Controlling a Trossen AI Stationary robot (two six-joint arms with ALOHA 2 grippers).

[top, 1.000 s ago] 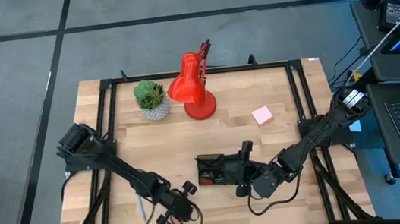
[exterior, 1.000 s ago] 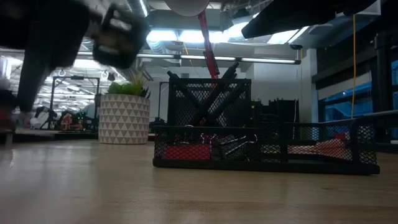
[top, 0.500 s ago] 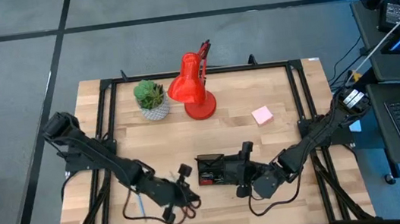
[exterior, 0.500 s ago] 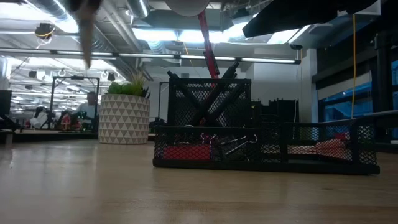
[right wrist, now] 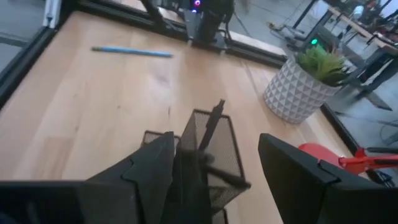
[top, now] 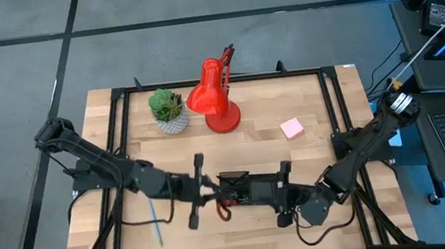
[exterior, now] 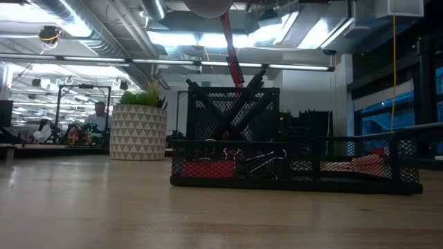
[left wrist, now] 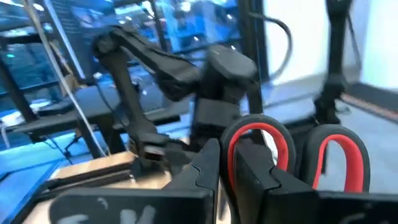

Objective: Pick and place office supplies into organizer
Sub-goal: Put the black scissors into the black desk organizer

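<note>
The left gripper (top: 206,196) hangs above the surface (top: 142,164), just left of the organizer (top: 243,188), its jaws clenched on the scissors (top: 220,205). In the left wrist view the two red handle loops of the scissors (left wrist: 292,152) stand up between the dark fingers (left wrist: 205,171), with the right arm (left wrist: 168,56) farther off behind them. From above, the red handles show at the organizer's left end, beside the gripper; whether they touch the tray cannot be told.

The right gripper (top: 286,193) sits at the organizer's right end, jaws released and partly open. Its wrist view looks past both fingers (right wrist: 155,162) at the organizer's tall mesh cup (right wrist: 208,152), where a black pen (right wrist: 211,124) leans out.

The low view shows the organizer (exterior: 291,162) resting flat on the surface: black pens (exterior: 239,104) cross in the tall cup at the back, and metal clips (exterior: 259,160) and red items (exterior: 204,168) lie in the low front compartments.

A blue pen (top: 155,224) lies on the surface near the front left, well apart from the organizer; the right wrist view also shows it (right wrist: 132,52). A pink pad (top: 292,128) lies toward the back right, near the lamp (top: 215,100). The plant (top: 169,110) stands just left of the lamp, in a patterned white pot (exterior: 137,131). A person (exterior: 99,117) shows in the room far behind the plant.
</note>
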